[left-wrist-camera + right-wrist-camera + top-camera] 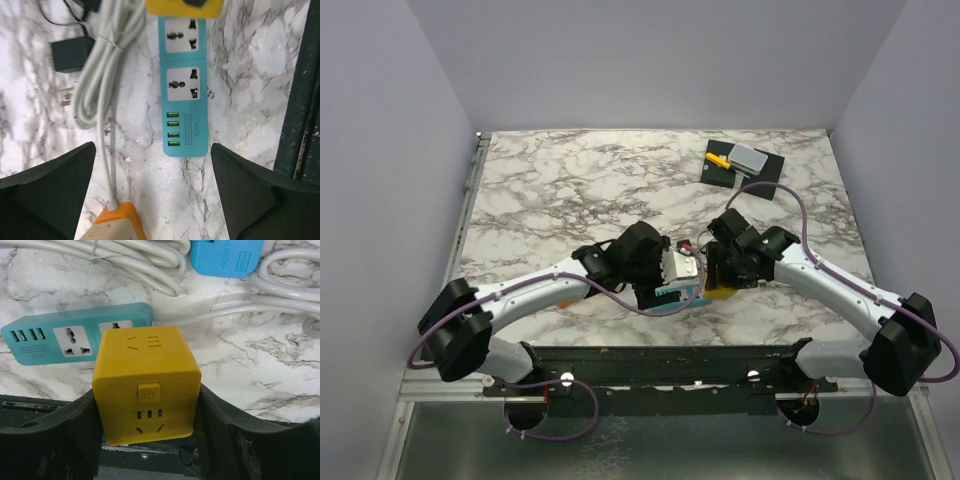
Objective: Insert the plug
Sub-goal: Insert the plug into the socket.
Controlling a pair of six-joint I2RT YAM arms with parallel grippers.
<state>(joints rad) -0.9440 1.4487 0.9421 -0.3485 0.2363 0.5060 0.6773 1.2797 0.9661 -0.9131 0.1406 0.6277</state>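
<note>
My right gripper (147, 402) is shut on a yellow cube-shaped plug adapter (145, 380), one finger pressed on each side. The cube hangs above one end of the teal power strip (55, 340). In the top view the cube (720, 293) is at the table's front middle, with the strip (675, 293) to its left. My left gripper (152, 150) hangs open over the strip's (182, 100) USB end, holding nothing. An orange-and-beige block (117, 225) with a white cable lies on the table, well to the left of that gripper.
A coiled white cable (100, 65) and a black adapter (70, 55) with bare prongs lie left of the strip. A blue plug (225, 257) and more white cable lie beyond the cube. A black mat (740, 165) with small parts sits at the back right. The dark rail (300, 110) borders the near edge.
</note>
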